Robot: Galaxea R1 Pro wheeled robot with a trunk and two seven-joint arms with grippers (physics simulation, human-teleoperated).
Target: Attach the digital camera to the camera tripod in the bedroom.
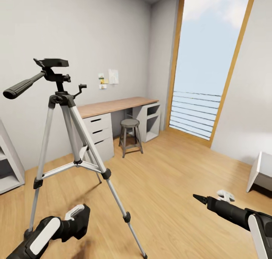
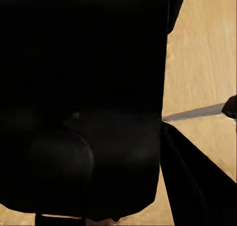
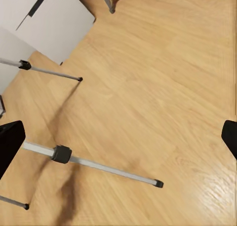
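Observation:
The camera tripod (image 1: 67, 111) stands on the wood floor at the left, silver legs spread. Its black head (image 1: 53, 64) is bare on top and the pan handle (image 1: 22, 86) points left. Low at the bottom left, my left gripper (image 1: 73, 224) is shut on the digital camera (image 1: 80, 220), a black box held beside the tripod's front leg. Up close, the camera (image 2: 84, 87) blocks most of the left wrist view, with a tripod leg (image 2: 197, 112) past its edge. My right gripper (image 1: 211, 196) hovers open over the floor at the bottom right. Tripod legs (image 3: 98, 166) lie well beyond its spread fingertips (image 3: 10, 142).
A wood-topped desk (image 1: 117, 105) with white drawers (image 1: 98, 132) runs along the back wall, a round grey stool (image 1: 130, 134) in front of it. A tall wood-framed window (image 1: 204, 70) is at the right. White shelving (image 1: 7, 168) stands far left and a white unit (image 1: 260, 172) far right.

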